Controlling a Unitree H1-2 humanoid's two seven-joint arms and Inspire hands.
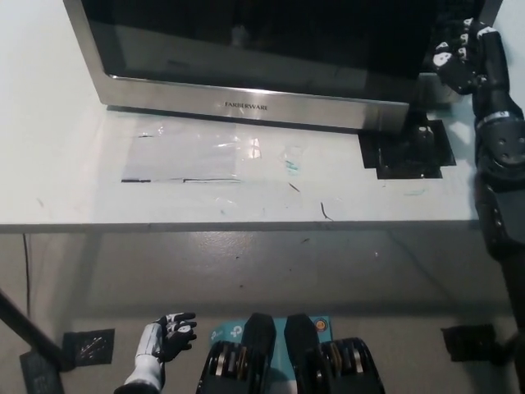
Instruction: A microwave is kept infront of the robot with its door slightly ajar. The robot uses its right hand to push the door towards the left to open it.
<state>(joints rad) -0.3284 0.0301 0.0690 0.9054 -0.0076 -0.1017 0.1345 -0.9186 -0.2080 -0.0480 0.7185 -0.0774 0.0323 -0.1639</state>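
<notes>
A stainless-steel microwave (254, 94) with a dark glass door (246, 37) stands at the back of the white table (82, 180). The door's right edge stands slightly out from the body. My black right hand (461, 56) is raised at the microwave's right front corner, by the door's free edge, fingers apart and holding nothing. Whether it touches the door I cannot tell. My white left hand (168, 338) hangs low at the lower left, below the table edge, fingers loosely spread and empty.
A black patch (406, 152) is fixed to the table under the microwave's right corner. Clear tape and black marks (205, 164) cover the table in front of the door. Black floor markers (86, 345) lie below.
</notes>
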